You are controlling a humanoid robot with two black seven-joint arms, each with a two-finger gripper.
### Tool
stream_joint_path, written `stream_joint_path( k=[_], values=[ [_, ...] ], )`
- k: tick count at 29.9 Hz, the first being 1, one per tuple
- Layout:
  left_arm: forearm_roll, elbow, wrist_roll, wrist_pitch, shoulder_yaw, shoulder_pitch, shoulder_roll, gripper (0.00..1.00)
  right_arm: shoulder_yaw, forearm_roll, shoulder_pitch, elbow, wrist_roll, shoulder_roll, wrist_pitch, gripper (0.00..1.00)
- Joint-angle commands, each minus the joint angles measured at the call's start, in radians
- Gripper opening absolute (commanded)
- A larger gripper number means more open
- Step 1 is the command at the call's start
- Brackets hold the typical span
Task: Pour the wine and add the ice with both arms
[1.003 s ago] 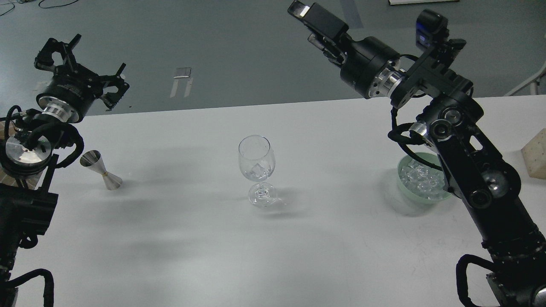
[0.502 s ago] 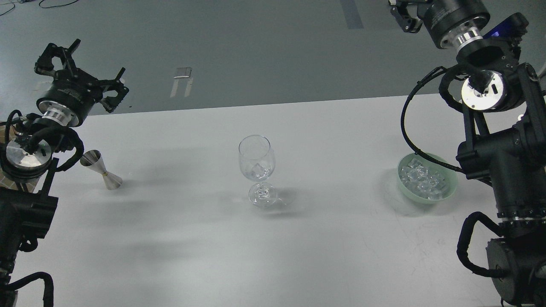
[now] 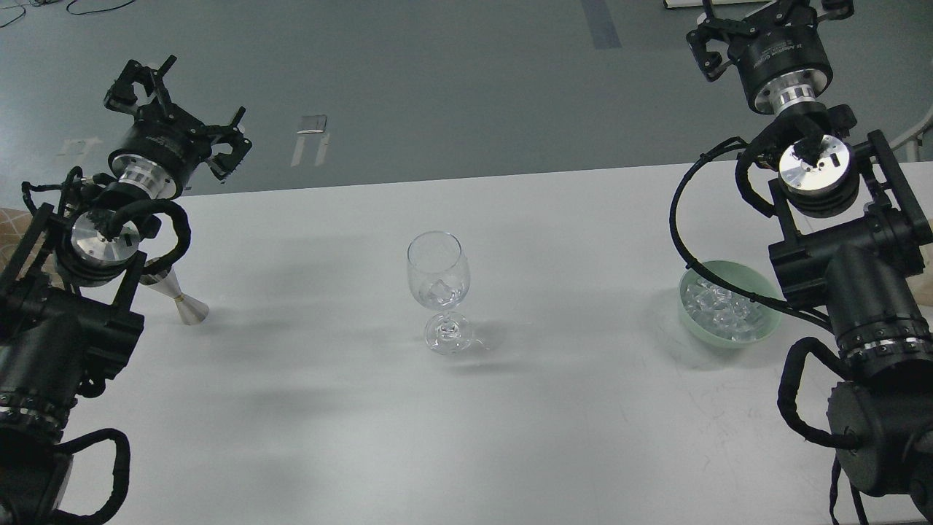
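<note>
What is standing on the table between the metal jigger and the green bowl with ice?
Only the wine glass, upright, with ice in it, stands between the jigger and the green bowl. The rest of that stretch of table is bare, in the head view.

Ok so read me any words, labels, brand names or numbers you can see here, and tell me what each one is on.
Small white print on the black collar of the right end effector: too small and blurred to read.
Left end effector, wine glass, metal jigger, green bowl of ice, table: no text visible.
</note>
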Motion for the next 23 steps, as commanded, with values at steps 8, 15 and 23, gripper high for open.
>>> stream_joint_path(
  k=[8,15,23],
  values=[
    [0.011,0.129,-0.011,-0.004,0.019,-0.099,-0.036,0.98,-0.008,0.001,-0.001,-0.003,0.014,0.0,0.008,1.0],
    [0.009,0.135,-0.017,-0.005,0.043,-0.1,-0.049,0.98,-0.01,0.001,-0.005,0.005,0.063,0.0,0.008,1.0],
    [0.009,0.135,-0.017,-0.005,0.044,-0.125,-0.049,0.98,-0.016,0.001,-0.007,0.009,0.114,0.0,0.007,1.0]
  ],
)
